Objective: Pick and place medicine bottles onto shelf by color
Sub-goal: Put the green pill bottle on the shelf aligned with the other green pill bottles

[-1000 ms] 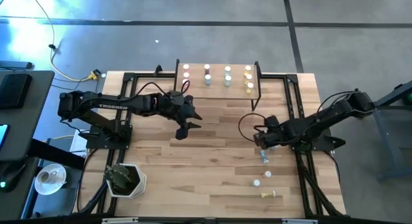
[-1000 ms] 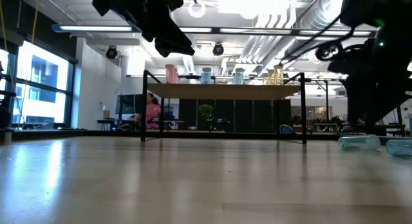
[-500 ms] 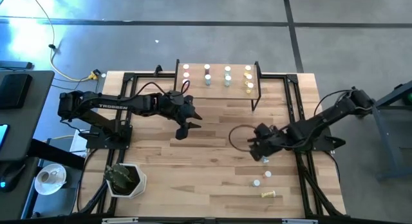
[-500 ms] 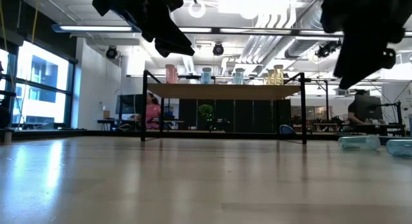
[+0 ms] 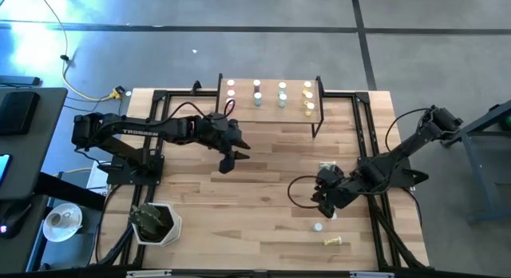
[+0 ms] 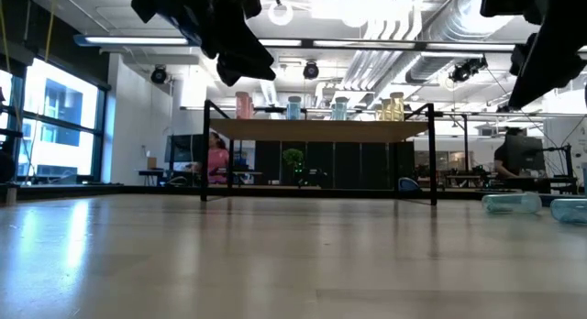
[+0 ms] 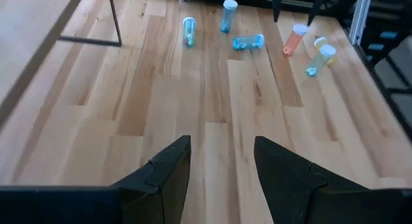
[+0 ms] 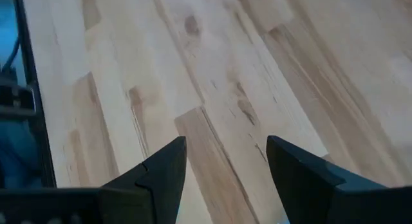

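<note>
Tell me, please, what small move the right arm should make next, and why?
Probably lower the right gripper, open and empty, onto a loose bottle lying on the table just beside it; the shelf already carries sorted bottles, while several remain on the tabletop.

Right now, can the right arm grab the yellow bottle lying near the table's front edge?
Probably yes. The right gripper hovers close by with open, empty fingers, and bare wood lies between it and the yellow bottle; only a white-capped bottle stands nearby.

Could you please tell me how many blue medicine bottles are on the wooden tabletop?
3: one blue white-capped bottle near the black shelf leg, a second beside it, a third on its side nearer the pink bottle. Others may be hidden.
</note>
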Robot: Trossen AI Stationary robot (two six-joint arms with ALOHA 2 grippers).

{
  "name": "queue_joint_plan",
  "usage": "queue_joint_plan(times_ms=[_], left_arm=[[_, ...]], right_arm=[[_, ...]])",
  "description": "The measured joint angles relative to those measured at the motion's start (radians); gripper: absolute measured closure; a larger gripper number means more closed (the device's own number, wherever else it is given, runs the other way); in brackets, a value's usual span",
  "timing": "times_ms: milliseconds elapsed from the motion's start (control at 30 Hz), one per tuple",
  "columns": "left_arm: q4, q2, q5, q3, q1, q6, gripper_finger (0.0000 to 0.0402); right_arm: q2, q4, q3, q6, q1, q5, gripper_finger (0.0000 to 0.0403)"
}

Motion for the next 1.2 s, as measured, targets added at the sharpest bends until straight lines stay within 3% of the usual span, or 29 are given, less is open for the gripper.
queue_joint_plan(times_ms=[167, 300, 633, 967, 1200], left_arm=[[0.0, 0.0, 0.0, 0.0, -0.045, -0.062, 0.024], [0.0, 0.0, 0.0, 0.0, -0.092, -0.064, 0.024], [0.0, 0.0, -0.002, 0.0, -0.177, -0.091, 0.024], [0.001, 0.0, -0.009, 0.0, -0.196, -0.178, 0.024], [0.001, 0.0, -0.082, 0.0, -0.196, -0.187, 0.0241]], right_arm=[[0.0, 0.066, 0.0, -0.136, 0.023, -0.083, 0.0197], [0.0, 0.099, 0.001, -0.193, 0.074, -0.086, 0.0197], [0.051, 0.134, 0.001, -0.162, 0.224, 0.012, 0.0197], [0.187, 0.191, 0.001, -0.148, 0.289, 0.011, 0.0197], [0.258, 0.224, 0.001, -0.158, 0.303, 0.006, 0.0197]])
